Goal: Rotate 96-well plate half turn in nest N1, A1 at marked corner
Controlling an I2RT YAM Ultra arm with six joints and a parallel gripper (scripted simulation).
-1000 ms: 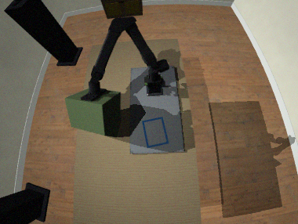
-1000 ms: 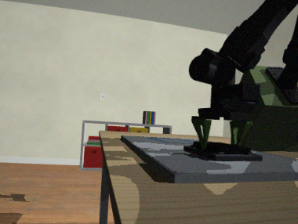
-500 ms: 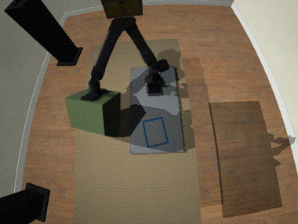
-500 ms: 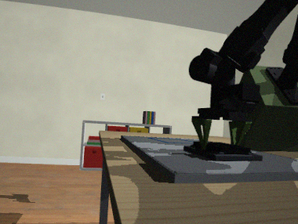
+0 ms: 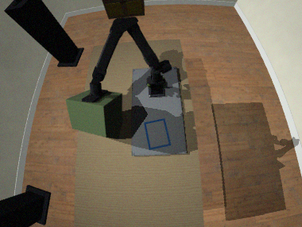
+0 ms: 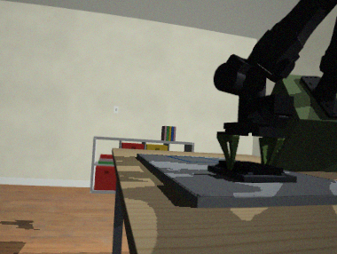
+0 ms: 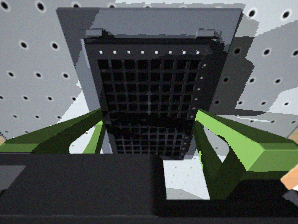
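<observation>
End effector (image 7: 150, 131) clamped on 96-well plate (image 7: 150, 85) across long sides, near the middle; plate seated in nest N1 (image 7: 70, 30) on grey deck (image 5: 179, 131). Lift straight up, level, clearing locators before turning. Bench spot B1 (image 5: 148, 135) available nearby.

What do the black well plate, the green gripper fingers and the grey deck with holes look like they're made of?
The black 96-well plate looks like matte moulded plastic: a dull, fine grid of square wells. The green fingers clamped on it look like plastic or painted metal, flat-faced and glossless. The grey perforated deck suggests painted or anodised metal, given its regular round holes, though the look leaves that open.
</observation>
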